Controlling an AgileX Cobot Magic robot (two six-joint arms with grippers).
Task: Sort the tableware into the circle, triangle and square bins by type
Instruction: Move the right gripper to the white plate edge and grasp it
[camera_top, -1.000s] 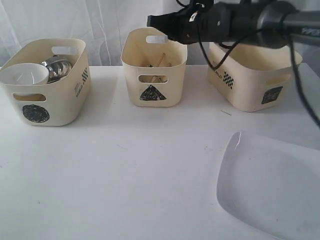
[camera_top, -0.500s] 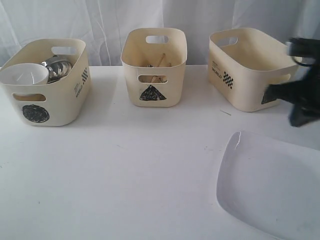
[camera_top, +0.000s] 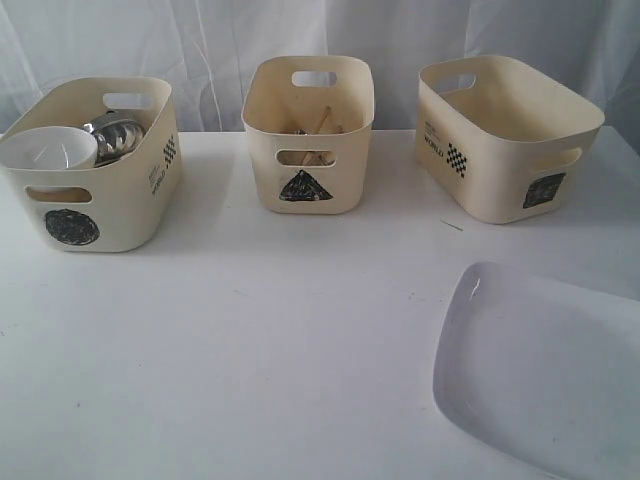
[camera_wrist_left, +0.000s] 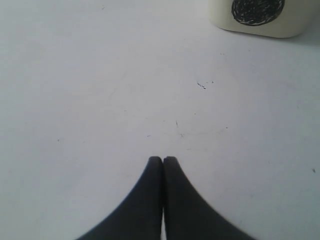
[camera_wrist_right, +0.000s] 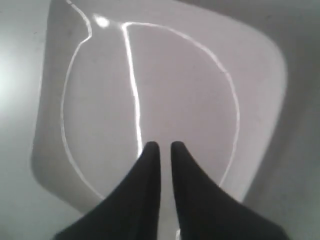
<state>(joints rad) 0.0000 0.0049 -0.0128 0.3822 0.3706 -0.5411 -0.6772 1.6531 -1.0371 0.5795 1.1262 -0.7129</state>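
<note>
The large white plate (camera_top: 545, 375) lies at the table's front right. My right gripper (camera_wrist_right: 165, 145) hovers over the plate (camera_wrist_right: 185, 90), its jaws a narrow gap apart with nothing between them. The circle bin (camera_top: 120, 205) on the left holds a white bowl (camera_top: 48, 150) and steel ware (camera_top: 115, 135). Tan chopsticks (camera_top: 322, 120) stick up in the triangle bin (camera_top: 345, 170). The square bin (camera_top: 500, 160) stands at the right. My left gripper (camera_wrist_left: 163, 159) is shut and empty over bare table near the circle bin (camera_wrist_left: 220, 15). Neither arm shows in the exterior view.
The three cream bins stand in a row along the table's back edge, before a white curtain. The plate runs past the exterior view's right and lower edges.
The right arm, which reached over the triangle bin a second ago, swung right past the square bin and out of the exterior view. Bins and plate have not moved.
</note>
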